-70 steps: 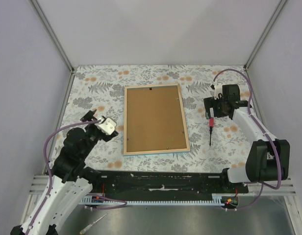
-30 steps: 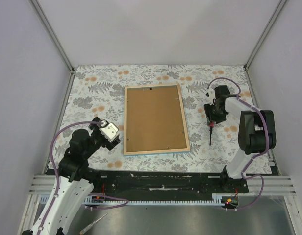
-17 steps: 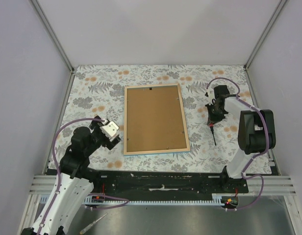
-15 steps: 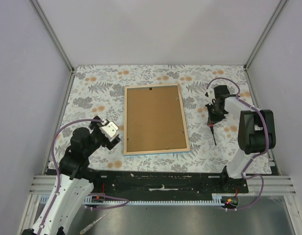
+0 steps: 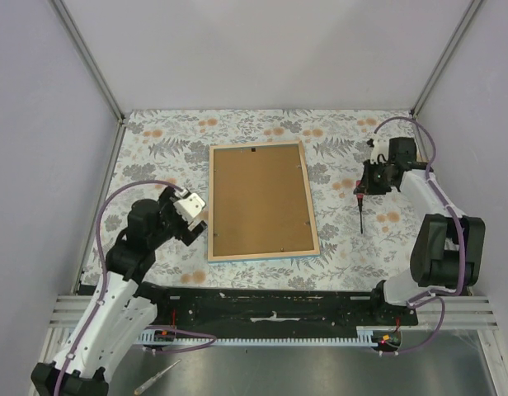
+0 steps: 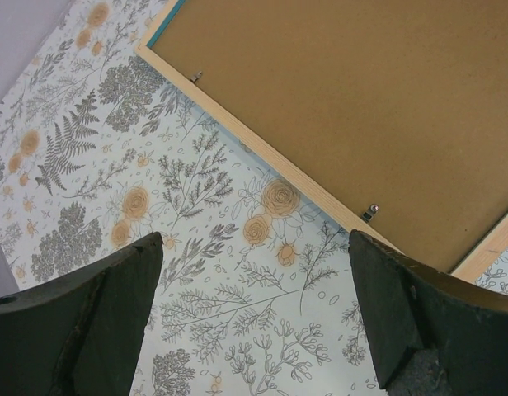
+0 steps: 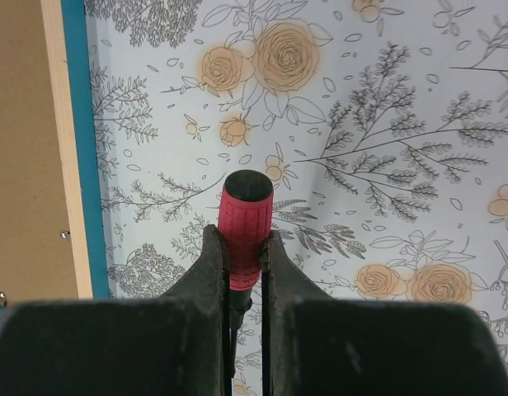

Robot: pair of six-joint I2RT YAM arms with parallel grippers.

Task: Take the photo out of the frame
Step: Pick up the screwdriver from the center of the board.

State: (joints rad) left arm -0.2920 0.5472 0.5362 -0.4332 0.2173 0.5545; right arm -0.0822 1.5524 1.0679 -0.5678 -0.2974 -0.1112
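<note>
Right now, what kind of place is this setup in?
Probably a robot lab work cell, not a home: plain pale walls on aluminium posts enclose a table with a floral cover, and the left arm and right arm are bolted to a black rail.

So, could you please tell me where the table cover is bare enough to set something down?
The table cover is bare left of the frame, beyond the left pincer, and between the frame and the back wall. Right of the frame is crowded: the right pincer grips a screwdriver there.
</note>
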